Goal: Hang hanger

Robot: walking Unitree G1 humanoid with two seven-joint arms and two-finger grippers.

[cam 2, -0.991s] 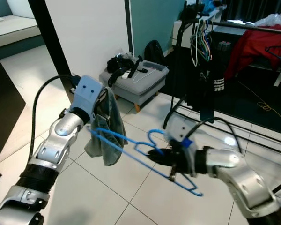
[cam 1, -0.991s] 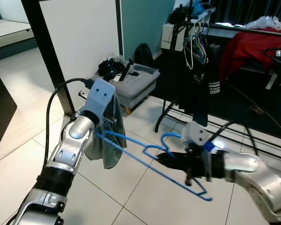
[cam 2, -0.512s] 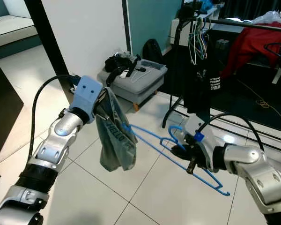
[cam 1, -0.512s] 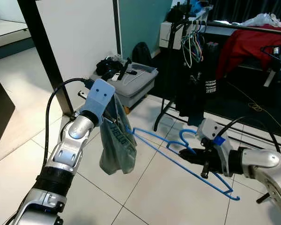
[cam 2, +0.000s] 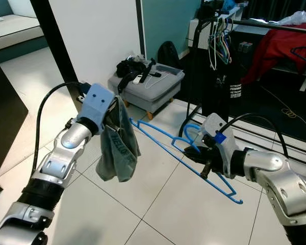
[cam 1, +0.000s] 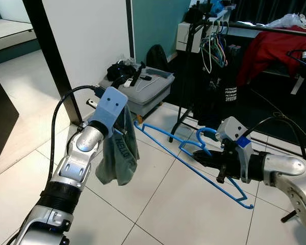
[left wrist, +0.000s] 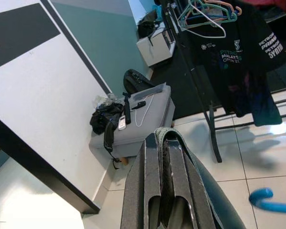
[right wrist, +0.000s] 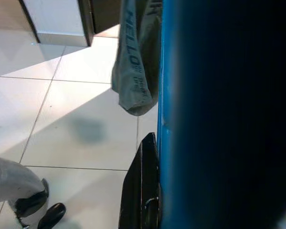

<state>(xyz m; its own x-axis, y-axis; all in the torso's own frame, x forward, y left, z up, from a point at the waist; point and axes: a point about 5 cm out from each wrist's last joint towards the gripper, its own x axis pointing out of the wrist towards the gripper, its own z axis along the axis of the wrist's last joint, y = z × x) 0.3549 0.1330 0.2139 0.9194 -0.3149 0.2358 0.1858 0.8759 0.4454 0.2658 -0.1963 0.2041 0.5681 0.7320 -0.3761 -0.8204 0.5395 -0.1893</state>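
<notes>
A blue wire hanger (cam 1: 168,146) hangs tilted over the floor, its hook (cam 1: 206,133) pointing up. My right gripper (cam 1: 196,154) is shut on the hanger just below the hook. In the right wrist view the hanger (right wrist: 205,114) runs alongside a black finger (right wrist: 145,191). My left gripper (left wrist: 164,143) is raised at the left and shut on a grey-green cloth (cam 1: 117,158) that dangles from it. The hanger's far end lies close beside the cloth; I cannot tell whether they touch. A black clothes rack (cam 1: 194,66) stands behind, with several hangers (cam 1: 214,48) on its rail.
A grey storage box (cam 1: 143,89) with dark items on top sits by the white wall. A black T-shirt (cam 1: 224,87) hangs on the rack and a red garment (cam 1: 275,48) lies behind it. A black pillar (cam 1: 46,56) rises at the left. Pale floor tiles (cam 1: 158,214) lie below my arms.
The right gripper has carried the hanger to the right, drawing its arm out of the cloth. The cloth swung out and now hangs down again.
</notes>
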